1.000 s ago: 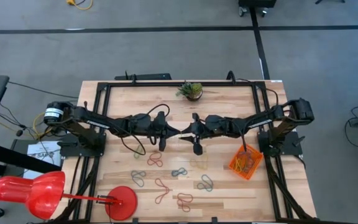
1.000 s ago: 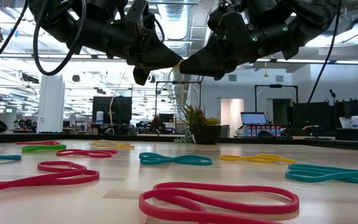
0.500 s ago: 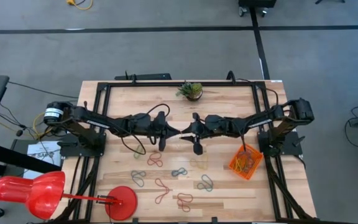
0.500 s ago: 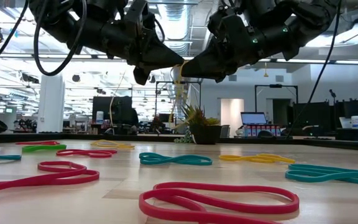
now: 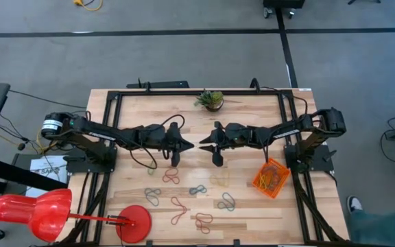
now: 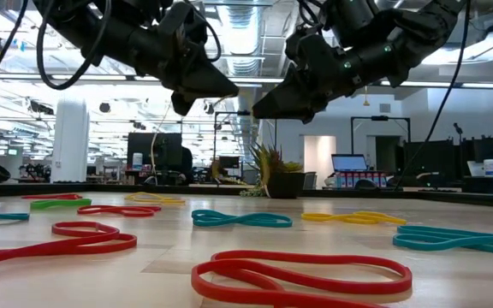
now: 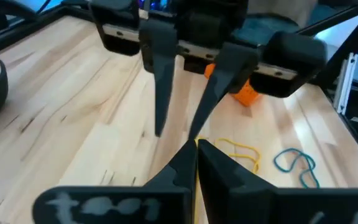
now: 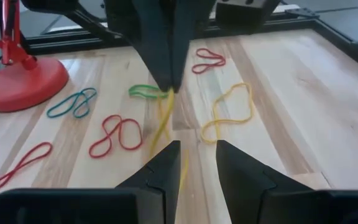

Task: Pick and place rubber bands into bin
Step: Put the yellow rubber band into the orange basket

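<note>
Rubber bands (image 5: 199, 190) lie scattered on the front half of the table (image 5: 245, 120), its back half bare; more fill the orange bin (image 5: 271, 177) by the right edge. Above mid-table, the left gripper (image 5: 188, 145) pinches a yellow band (image 8: 164, 121), plain only in the right wrist view. Facing it, just apart, the right gripper (image 5: 205, 143) has its fingers narrowly parted.

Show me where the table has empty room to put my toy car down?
Bare wood lies between the potted plant and the two grippers, and along the right edge behind the bin. The front middle is crowded with rubber bands, with the red lamp base beside them.
</note>
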